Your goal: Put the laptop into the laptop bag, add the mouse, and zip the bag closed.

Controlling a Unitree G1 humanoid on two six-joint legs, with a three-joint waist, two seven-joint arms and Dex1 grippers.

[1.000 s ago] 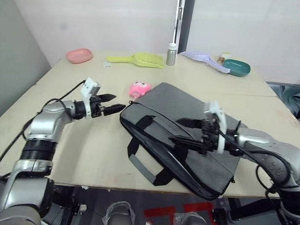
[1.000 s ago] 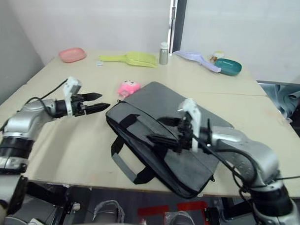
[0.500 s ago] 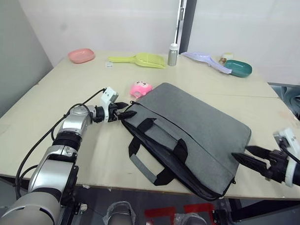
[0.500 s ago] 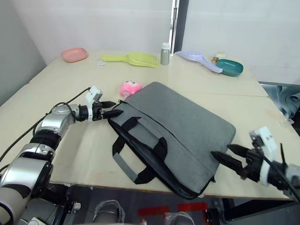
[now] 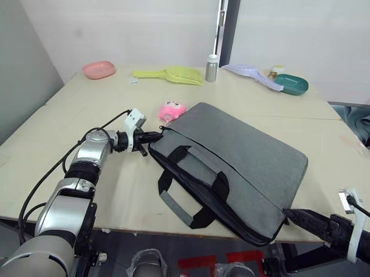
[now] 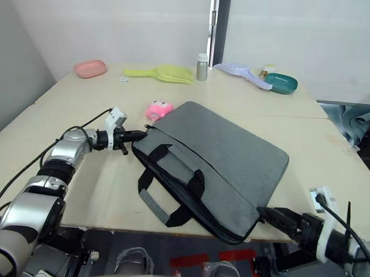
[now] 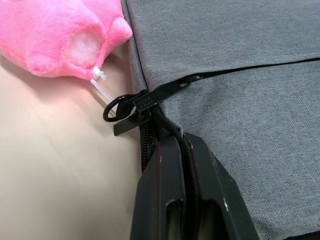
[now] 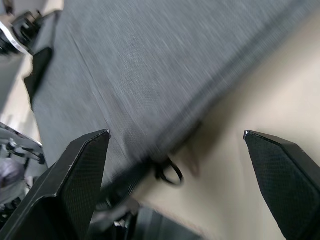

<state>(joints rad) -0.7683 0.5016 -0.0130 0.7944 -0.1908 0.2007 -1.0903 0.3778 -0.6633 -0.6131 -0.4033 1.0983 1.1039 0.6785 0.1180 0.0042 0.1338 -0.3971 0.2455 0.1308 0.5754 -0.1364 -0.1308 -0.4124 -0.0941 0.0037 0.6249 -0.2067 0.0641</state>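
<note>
The grey laptop bag (image 5: pixel 233 161) lies flat and slanted on the table, handles (image 5: pixel 199 175) toward the front edge. My left gripper (image 5: pixel 153 136) is shut, its tips (image 7: pixel 177 140) resting on the black zipper track at the bag's left corner, just in front of two black zipper pulls (image 7: pixel 131 106). The bag's edge is pinched between the fingers. My right gripper (image 5: pixel 304 219) is open at the bag's near right corner, by the table's front edge; its fingers (image 8: pixel 82 170) stand wide apart around a zipper ring (image 8: pixel 170 172). The laptop and the mouse are out of view.
A pink plush toy (image 5: pixel 172 109) touches the bag's far left edge. Along the back of the table (image 5: pixel 98 190) stand a pink dish (image 5: pixel 98 69), yellow scoop (image 5: pixel 172 73), metal bottle (image 5: pixel 212 68), lilac scoop (image 5: pixel 251 72) and teal bowl (image 5: pixel 291 83).
My left gripper reached the bag's left corner and shut there. My right gripper left the bag's handles and dropped back to the near right corner, staying open.
</note>
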